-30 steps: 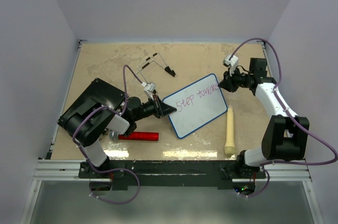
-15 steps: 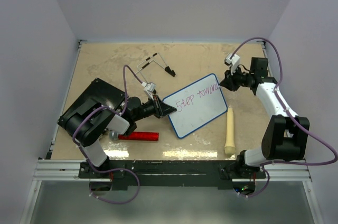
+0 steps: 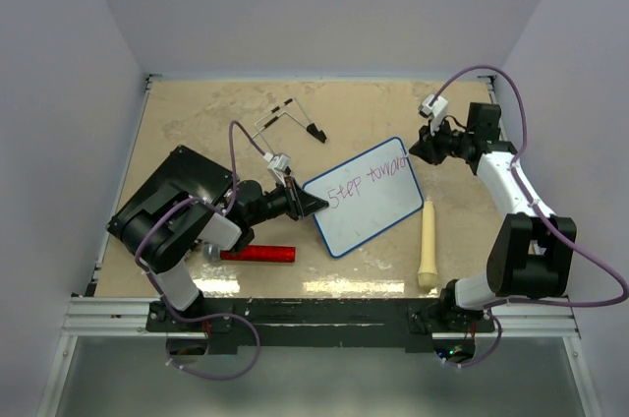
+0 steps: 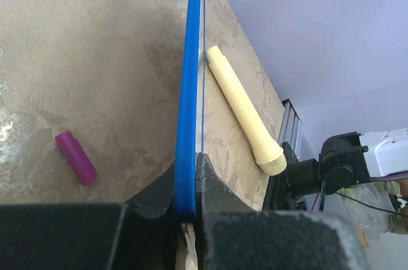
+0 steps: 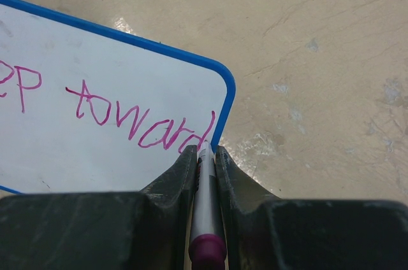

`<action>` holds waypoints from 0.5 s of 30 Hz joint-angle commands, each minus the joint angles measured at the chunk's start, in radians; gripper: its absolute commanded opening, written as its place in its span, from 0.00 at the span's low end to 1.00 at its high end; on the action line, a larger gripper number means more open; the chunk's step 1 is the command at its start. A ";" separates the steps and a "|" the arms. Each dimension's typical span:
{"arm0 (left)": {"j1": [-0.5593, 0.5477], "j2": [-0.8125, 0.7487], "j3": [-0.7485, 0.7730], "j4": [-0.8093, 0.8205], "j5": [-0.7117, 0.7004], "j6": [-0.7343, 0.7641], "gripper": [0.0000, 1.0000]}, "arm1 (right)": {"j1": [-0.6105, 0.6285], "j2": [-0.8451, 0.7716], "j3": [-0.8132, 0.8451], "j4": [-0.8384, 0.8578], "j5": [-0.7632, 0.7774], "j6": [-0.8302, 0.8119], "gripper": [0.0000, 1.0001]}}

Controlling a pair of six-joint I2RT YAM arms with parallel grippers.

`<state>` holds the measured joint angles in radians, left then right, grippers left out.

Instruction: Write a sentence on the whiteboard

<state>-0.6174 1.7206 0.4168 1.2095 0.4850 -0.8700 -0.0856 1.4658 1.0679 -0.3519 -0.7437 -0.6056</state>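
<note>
The whiteboard [image 3: 366,208] is held up at a tilt, its blue rim [image 4: 190,85] seen edge-on in the left wrist view. My left gripper [image 3: 313,204] [image 4: 190,163] is shut on the board's left corner. The sentence [image 3: 366,182] reads "Step toward" in purple-pink; "ep toward" [image 5: 137,122] shows in the right wrist view. My right gripper [image 3: 418,149] [image 5: 204,150] is shut on a grey marker [image 5: 205,209] with a purple end. The marker's tip is at the last letter, by the whiteboard's [image 5: 95,149] rounded right corner.
A cream club-shaped stick [image 3: 428,243] [image 4: 245,117] lies right of the board. A red cylinder [image 3: 257,254] lies near the left arm, and a purple cap [image 4: 76,157] lies on the table. A black slab [image 3: 182,186] sits at left, thin black tools [image 3: 290,120] behind.
My right gripper with the marker has shifted slightly toward the back at the board's right corner. The left gripper and the board have not moved.
</note>
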 commanded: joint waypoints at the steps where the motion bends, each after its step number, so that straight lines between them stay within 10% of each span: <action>1: -0.004 0.000 0.014 0.067 0.023 0.060 0.00 | -0.002 -0.009 -0.005 -0.022 0.003 -0.040 0.00; 15: -0.002 -0.004 0.005 0.070 0.018 0.058 0.00 | -0.023 -0.024 -0.026 -0.071 0.041 -0.079 0.00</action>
<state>-0.6174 1.7206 0.4168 1.2087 0.4839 -0.8726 -0.1028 1.4654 1.0428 -0.4110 -0.7311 -0.6544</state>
